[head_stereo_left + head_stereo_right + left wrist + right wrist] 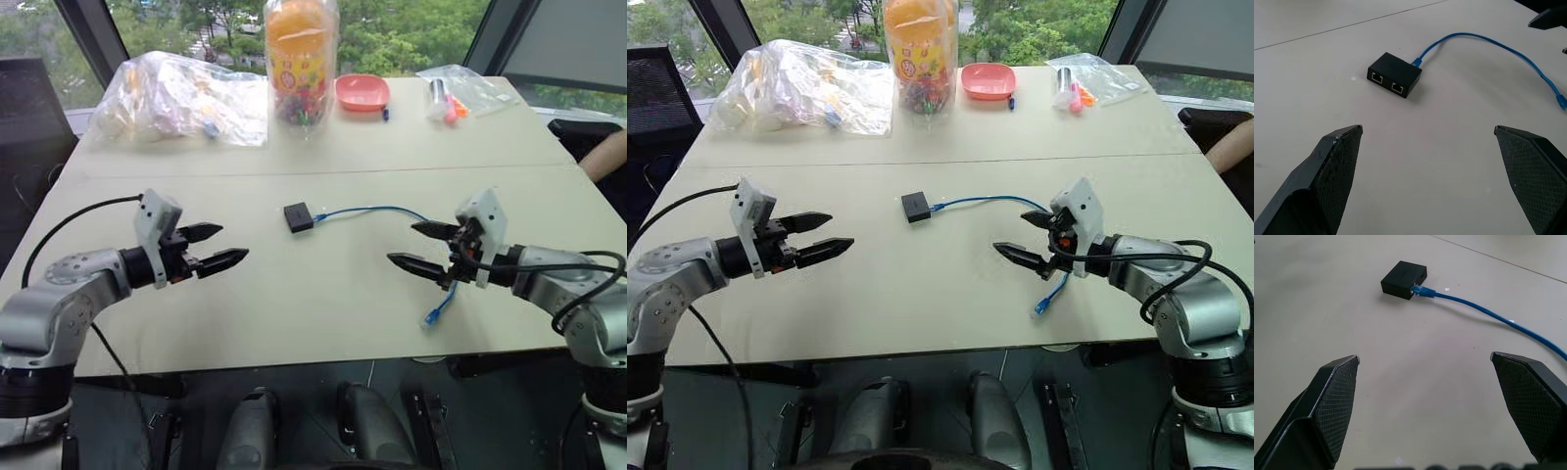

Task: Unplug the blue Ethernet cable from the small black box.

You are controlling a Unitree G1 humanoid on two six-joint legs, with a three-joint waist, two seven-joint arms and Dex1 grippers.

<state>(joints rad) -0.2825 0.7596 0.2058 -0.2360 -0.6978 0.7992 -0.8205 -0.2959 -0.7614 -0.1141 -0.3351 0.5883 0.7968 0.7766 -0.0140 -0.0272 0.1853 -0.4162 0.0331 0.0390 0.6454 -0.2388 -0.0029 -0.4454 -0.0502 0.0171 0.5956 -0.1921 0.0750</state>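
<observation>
The small black box (299, 217) lies flat in the middle of the table. The blue Ethernet cable (372, 211) is plugged into its right side, arcs to the right, passes behind my right gripper and ends in a loose plug (432, 315) near the front edge. In the left wrist view the box (1394, 75) shows two empty ports facing me. My left gripper (215, 247) hovers open to the left of the box, well apart from it. On the other side my right gripper (424, 247) is open too, over the cable's far stretch, holding nothing.
At the back of the table (323, 294) stand a clear bag of items (186, 98), a tall jar with an orange top (301, 61), a red dish (361, 92) and a small bag of markers (453, 95). A person's arm (605, 157) shows at the right edge.
</observation>
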